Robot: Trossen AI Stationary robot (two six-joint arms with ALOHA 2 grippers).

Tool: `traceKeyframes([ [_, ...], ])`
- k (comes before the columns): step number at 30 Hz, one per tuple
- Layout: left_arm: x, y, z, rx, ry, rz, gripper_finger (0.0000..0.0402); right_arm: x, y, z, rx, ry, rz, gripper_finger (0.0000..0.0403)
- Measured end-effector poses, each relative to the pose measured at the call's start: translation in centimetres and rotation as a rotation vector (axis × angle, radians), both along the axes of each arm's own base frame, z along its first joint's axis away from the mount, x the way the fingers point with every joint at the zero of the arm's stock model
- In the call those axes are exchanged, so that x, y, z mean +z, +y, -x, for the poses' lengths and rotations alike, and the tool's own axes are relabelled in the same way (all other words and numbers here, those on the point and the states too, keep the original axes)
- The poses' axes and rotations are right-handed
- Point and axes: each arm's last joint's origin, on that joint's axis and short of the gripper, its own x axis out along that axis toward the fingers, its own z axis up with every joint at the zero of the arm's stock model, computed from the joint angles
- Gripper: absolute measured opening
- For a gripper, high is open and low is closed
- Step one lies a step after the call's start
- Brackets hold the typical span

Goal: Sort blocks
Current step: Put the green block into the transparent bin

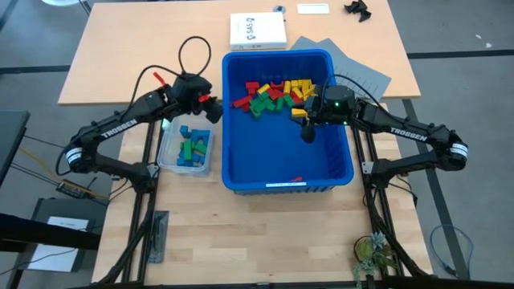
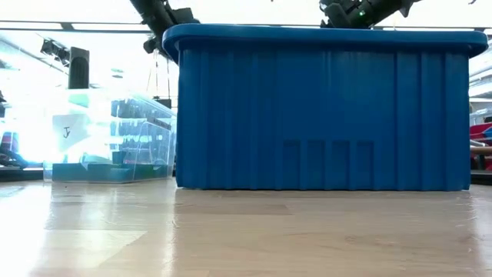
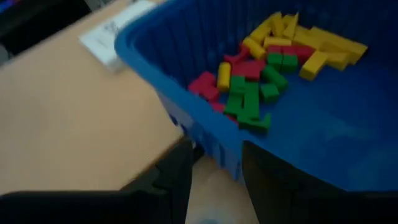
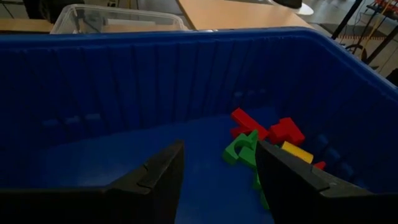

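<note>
Wooden worktop [image 1: 265, 233] carried a large blue plastic bin [image 1: 345, 164] of small plastic blocks [image 1: 277, 95]; right end effector [image 1: 307, 132] hovered inside, fingers spread, empty, evidently positioning to pick. Left end effector [image 1: 210, 108], also spread and empty, waited over a small clear plastic tub [image 1: 166, 156].

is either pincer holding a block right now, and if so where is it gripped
Neither. The left pincer stands open and empty beside the blue bin, above the clear tub. The right pincer is open inside the bin, short of the blocks.

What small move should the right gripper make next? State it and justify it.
Probably ease the right gripper forward and down onto the green block just ahead. Its fingers stand apart with nothing between them, inside the blue bin, and the pile of blocks lies close by. The left gripper waits outside the bin wall, above the clear tub.
</note>
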Motion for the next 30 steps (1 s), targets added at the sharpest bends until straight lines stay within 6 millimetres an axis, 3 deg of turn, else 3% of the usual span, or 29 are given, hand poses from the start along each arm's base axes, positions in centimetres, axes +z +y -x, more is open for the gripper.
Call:
traceKeyframes([
  [7, 1.7, 0.1, 0.0, -0.01, -0.012, -0.091, 0.0147, -0.2, 0.0, 0.1, 0.0, 0.019, -0.009, 0.0197],
  [13, 2.3, 0.3, -0.3, 0.015, -0.067, -0.136, 0.0147, -0.2, 0.0, 0.1, 0.0, 0.02, -0.01, 0.0197],
  [18, 2.4, 0.0, -0.6, -0.064, -0.033, -0.167, 0.0147, -0.2, 0.0, 0.1, 0.0, 0.02, -0.01, 0.0197],
  [30, 4.4, 0.4, -1.1, 0.01, -0.321, -0.222, 0.0147, -0.4, 0.1, 0.2, 0.0, 0.038, -0.018, 0.0197],
])
